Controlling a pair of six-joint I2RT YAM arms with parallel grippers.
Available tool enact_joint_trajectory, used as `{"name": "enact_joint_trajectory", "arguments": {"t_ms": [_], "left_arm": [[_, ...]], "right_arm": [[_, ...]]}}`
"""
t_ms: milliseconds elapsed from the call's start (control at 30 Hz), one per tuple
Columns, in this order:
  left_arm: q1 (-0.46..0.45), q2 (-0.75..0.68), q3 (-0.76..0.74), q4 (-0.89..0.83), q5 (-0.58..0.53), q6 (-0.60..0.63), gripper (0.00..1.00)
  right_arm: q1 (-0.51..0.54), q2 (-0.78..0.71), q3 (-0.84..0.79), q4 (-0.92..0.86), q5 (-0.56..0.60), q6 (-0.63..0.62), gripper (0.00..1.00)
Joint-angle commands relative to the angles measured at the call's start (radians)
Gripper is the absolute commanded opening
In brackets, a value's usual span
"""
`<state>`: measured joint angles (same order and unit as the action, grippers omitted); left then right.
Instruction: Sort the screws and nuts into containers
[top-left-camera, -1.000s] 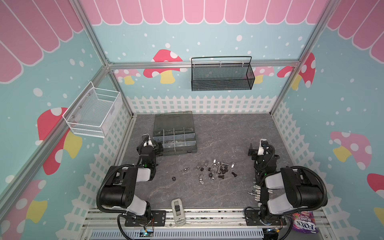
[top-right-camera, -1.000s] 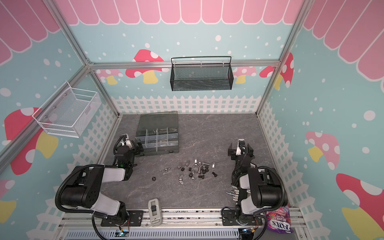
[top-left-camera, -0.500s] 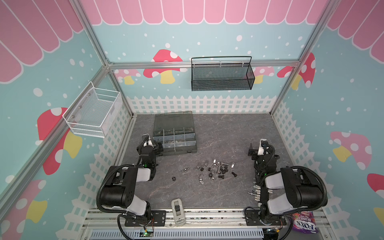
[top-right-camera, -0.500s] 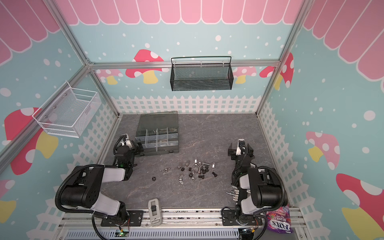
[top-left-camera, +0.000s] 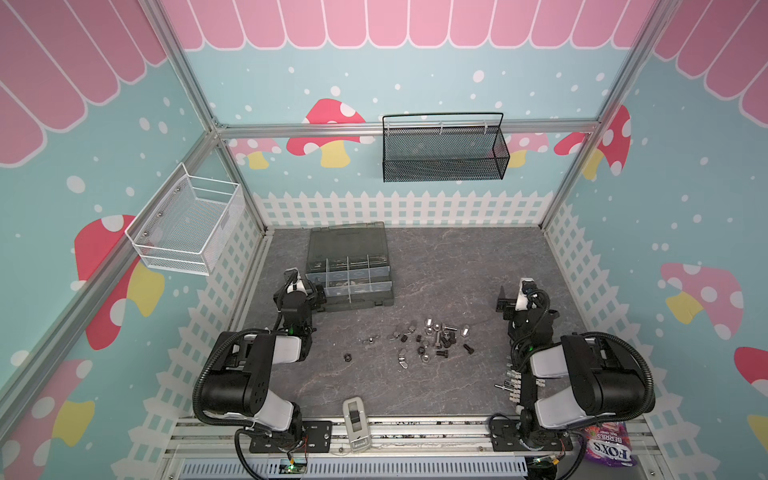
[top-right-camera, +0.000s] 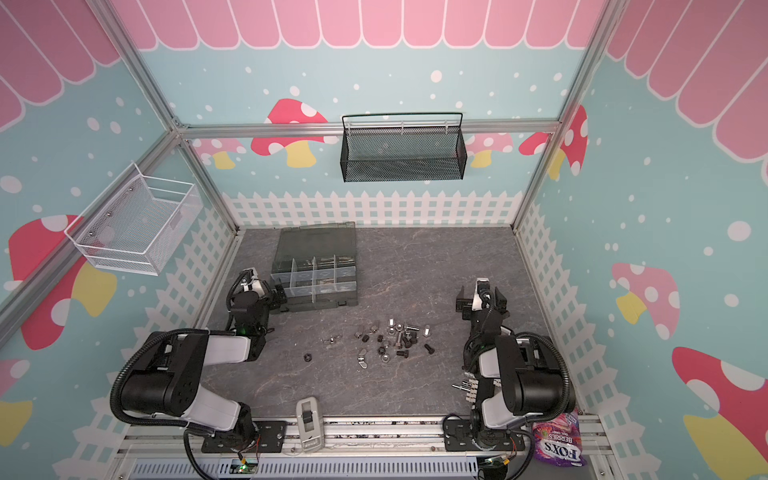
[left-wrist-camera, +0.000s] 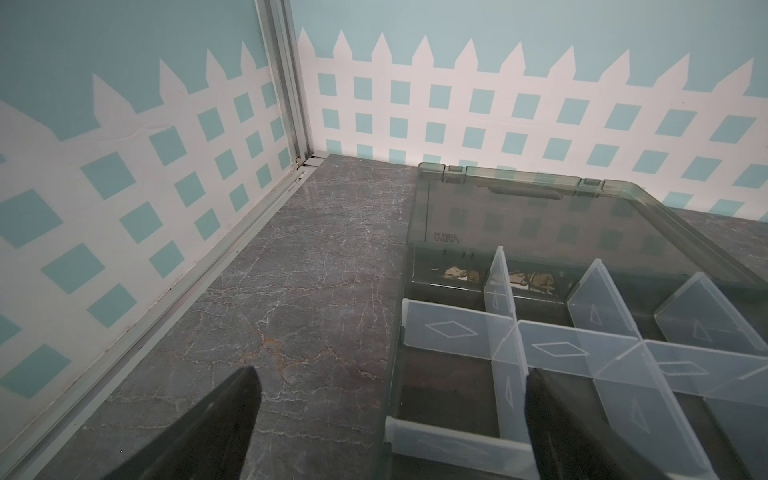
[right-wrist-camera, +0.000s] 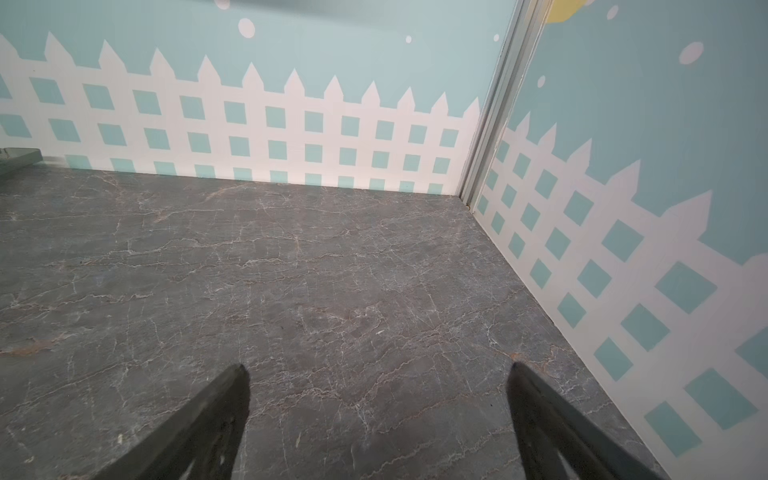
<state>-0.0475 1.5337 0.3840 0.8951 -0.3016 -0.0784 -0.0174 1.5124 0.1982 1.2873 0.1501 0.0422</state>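
**Both grippers spread wide and empty, hardware still loose**

Your left gripper (left-wrist-camera: 392, 376) is spread wide and holds nothing. It straddles the left wall of the organizer box (top-left-camera: 357, 301) at its near corner. Your right gripper (right-wrist-camera: 378, 369) is just as wide and empty, over the table (right-wrist-camera: 332, 270) well to the box's right. The screws (top-left-camera: 468, 348) and nuts (top-left-camera: 348, 356) lie scattered in front of the box, outside its containers (top-left-camera: 349, 276). The lid (top-left-camera: 347, 243) lies open behind it.

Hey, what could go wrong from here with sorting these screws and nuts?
Most screws and nuts lie tightly bunched, so a wide-open hand might grab two at once or scatter the neighbours. The left hand hangs open right by the organizer box corner, so a sideways move could nudge it.
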Motion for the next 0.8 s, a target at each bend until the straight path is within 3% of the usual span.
{"name": "enact_joint_trajectory", "arguments": {"t_ms": [0,300,567,767], "left_arm": [[-0.005,0.005,-0.005,0.014,-0.012,0.003,1.00],[-0.004,0.005,-0.005,0.014,-0.012,0.003,1.00],[-0.005,0.004,-0.006,0.016,-0.011,0.003,1.00],[-0.004,-0.023,-0.048,0.072,-0.007,0.004,1.00]], "right_arm": [[0.006,0.001,-0.011,0.036,0.008,0.002,0.97],[0.007,-0.001,-0.004,0.021,-0.020,-0.009,0.97],[0.006,-0.074,0.016,-0.075,0.025,0.008,0.97],[0.007,-0.183,0.082,-0.327,0.098,0.076,0.97]]}}
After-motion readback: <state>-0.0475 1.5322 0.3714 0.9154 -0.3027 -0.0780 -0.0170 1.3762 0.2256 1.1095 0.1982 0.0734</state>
